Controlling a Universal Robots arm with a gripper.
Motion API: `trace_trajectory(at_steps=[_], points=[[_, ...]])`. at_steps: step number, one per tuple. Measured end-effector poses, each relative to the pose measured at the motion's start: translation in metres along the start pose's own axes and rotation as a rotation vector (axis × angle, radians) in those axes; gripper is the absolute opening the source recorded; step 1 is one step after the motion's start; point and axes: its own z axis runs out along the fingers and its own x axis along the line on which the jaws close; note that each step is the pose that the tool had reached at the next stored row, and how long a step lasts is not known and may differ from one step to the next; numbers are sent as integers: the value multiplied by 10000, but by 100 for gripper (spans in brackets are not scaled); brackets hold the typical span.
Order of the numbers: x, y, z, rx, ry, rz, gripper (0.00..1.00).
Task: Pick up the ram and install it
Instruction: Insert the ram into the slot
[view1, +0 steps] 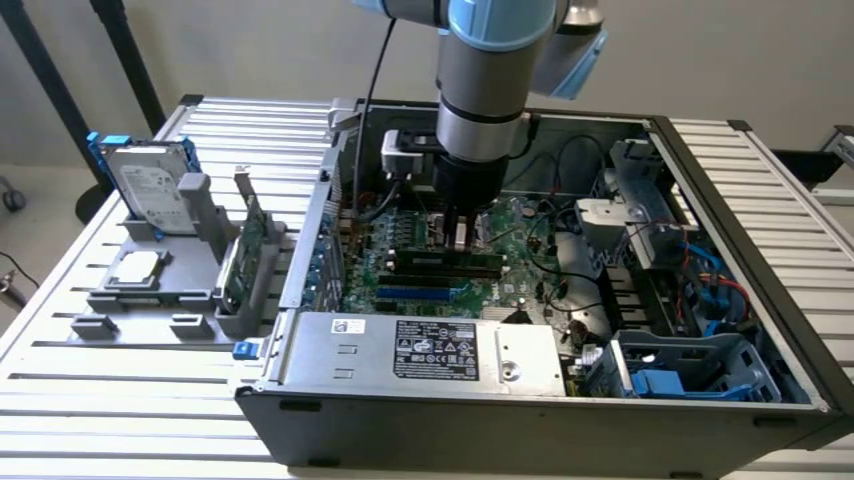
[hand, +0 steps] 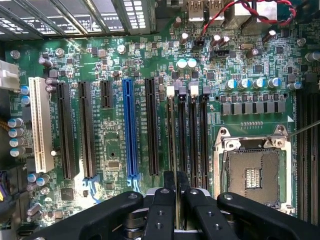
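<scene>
Our gripper (hand: 172, 210), jaws clamped on the ram (hand: 171, 150), stands over the motherboard (hand: 115, 145) slots; any tilt, we judge, could jam its edge.

hard drive (view1: 150, 186): 1 | expansion card (view1: 247, 262): 1 | computer case (view1: 534, 420): 1 | ram (view1: 447, 262): 1

The ram (view1: 445, 263) is a long, narrow green stick with dark chips, lying level along the motherboard's (view1: 441, 235) black slots (hand: 186, 137). It sits directly under the gripper (view1: 461, 240), whose fingertips (hand: 164, 197) are closed on its upper edge.
</scene>
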Motion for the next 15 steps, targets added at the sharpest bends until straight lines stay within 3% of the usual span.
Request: trace_trajectory(at_steps=[15], points=[[-7, -6, 22, -12, 1, 0, 14]])
